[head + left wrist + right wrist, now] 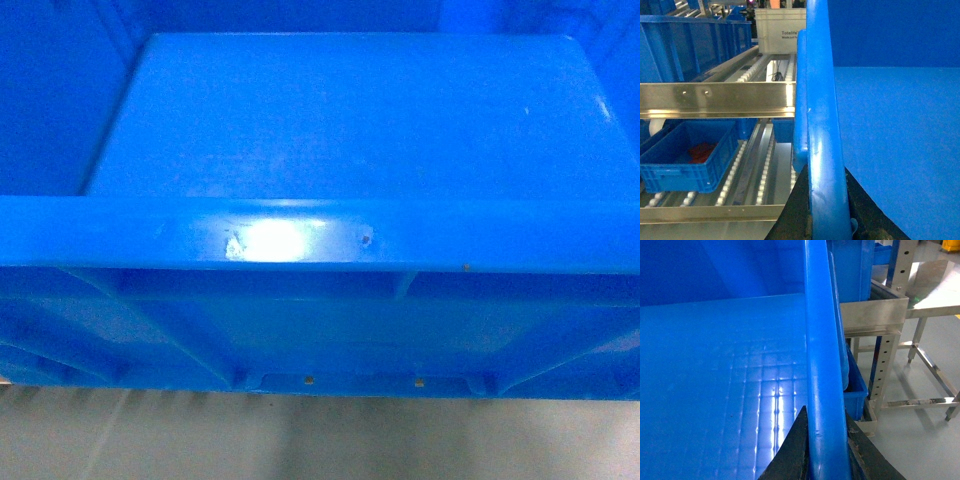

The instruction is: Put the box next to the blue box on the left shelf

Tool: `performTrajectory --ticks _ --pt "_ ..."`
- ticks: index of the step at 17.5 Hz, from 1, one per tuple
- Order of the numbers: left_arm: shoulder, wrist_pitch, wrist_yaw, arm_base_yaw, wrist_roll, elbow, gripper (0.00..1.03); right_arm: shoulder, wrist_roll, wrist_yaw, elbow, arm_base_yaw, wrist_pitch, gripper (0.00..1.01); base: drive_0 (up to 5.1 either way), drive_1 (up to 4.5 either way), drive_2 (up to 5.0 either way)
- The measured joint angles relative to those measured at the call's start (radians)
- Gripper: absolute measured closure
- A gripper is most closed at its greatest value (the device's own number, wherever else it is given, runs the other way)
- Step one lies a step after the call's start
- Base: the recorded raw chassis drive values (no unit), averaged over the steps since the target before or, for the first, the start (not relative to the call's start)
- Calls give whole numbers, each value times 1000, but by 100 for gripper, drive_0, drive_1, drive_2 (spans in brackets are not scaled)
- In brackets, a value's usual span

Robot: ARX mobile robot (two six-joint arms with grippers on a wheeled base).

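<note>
The box [350, 120] fills the head view: bright blue, smooth floor, thick near rim with a small chip. My left gripper [827, 202] is shut on its left rim [821, 125], one dark finger [796, 210] on each side. My right gripper [826, 442] is shut on the right rim [821, 355] in the same way. To the left of the box lies the left shelf, with its steel front rail [715, 100] and white rollers [747, 75]. A blue box [690, 45] stands on that shelf at its far left. The held box's corner is level with the rail.
A lower roller level holds a small blue crate [685, 155] with something red inside. A white crate [780, 30] stands further back. On the right are another blue crate [852, 270], a steel frame [875, 315], a lower blue bin [856, 390] and grey floor [920, 430].
</note>
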Motion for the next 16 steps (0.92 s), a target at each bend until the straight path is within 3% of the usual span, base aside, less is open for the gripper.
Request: performTrajectory --ticks 16 --pt "0 -2 0 0 0 0 95 0 0 -1 0 0 1 92 -501 244 244"
